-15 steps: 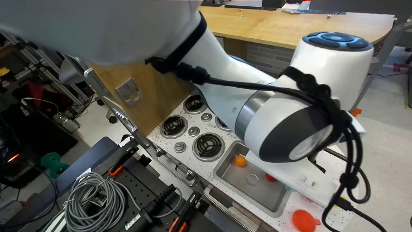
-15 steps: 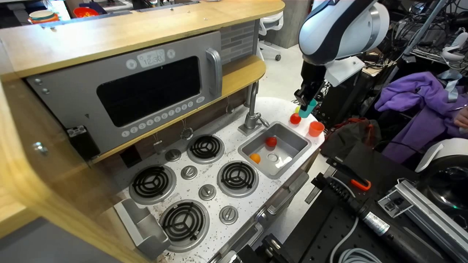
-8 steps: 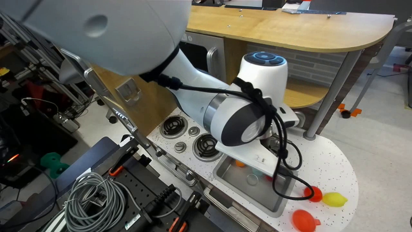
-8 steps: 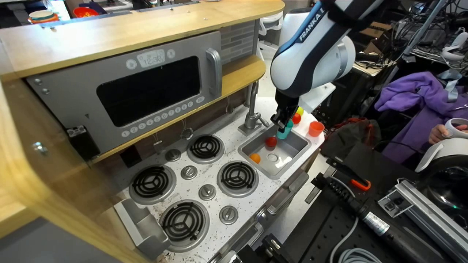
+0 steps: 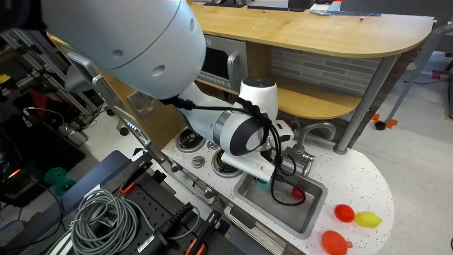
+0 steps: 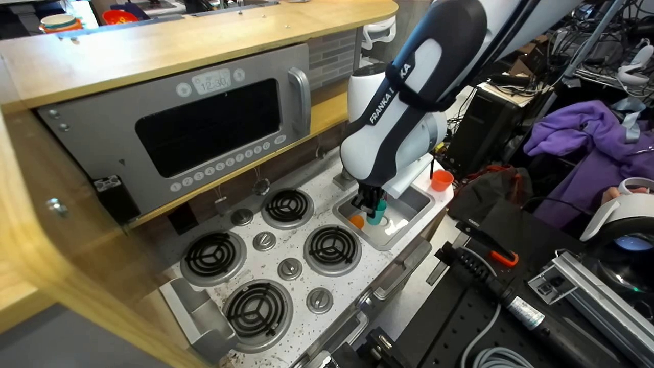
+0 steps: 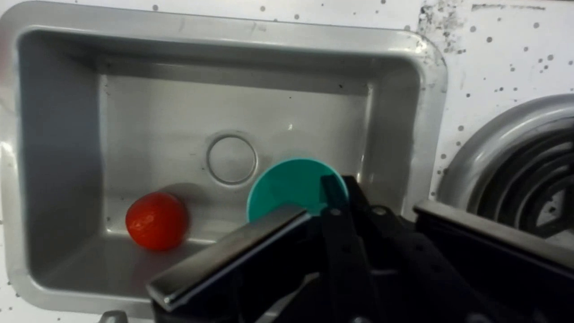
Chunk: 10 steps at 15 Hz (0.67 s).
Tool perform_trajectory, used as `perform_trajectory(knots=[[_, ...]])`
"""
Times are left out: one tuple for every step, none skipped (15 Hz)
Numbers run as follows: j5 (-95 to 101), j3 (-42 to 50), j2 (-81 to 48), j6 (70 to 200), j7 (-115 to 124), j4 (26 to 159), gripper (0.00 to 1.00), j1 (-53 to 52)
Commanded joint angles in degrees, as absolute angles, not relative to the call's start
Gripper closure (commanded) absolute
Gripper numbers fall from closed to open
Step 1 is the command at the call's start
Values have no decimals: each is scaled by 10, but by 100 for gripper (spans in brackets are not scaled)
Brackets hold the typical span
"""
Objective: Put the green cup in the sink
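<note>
The gripper (image 7: 343, 183) has its two fingers (image 7: 332, 193) nearly together, pinching the rim of the green cup (image 7: 287, 188), one finger inside and one outside. The cup is within the sink (image 7: 224, 30), mouth up and toward the left end in both exterior views; whether it touches the bottom cannot be told. An orange ball (image 6: 356, 221) lies in the sink to its left and a red toy fruit (image 5: 297, 192) to its right, while an orange-red cup (image 6: 441, 180) sits farther right on the counter (image 5: 361, 180).
</note>
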<state>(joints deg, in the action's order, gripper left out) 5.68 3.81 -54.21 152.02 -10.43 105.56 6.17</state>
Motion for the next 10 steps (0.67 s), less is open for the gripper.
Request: perform_trajectory(knots=[[64, 49, -569, 1502, -90, 1028, 99, 56], [63, 50, -572, 1503, -91, 1028, 99, 59], [62, 50, -570, 1506, -93, 1035, 99, 62], [62, 50, -569, 1506, -95, 1040, 99, 65], [64, 50, -572, 1504, -98, 1042, 99, 66], [64, 53, -576, 1501, -94, 1039, 99, 64], [63, 55, -582, 1495, -92, 1033, 99, 63], [63, 56, -587, 1489, -91, 1027, 99, 61], [63, 54, -591, 1481, -91, 1019, 99, 61], [63, 54, -596, 1473, -90, 1012, 99, 60]])
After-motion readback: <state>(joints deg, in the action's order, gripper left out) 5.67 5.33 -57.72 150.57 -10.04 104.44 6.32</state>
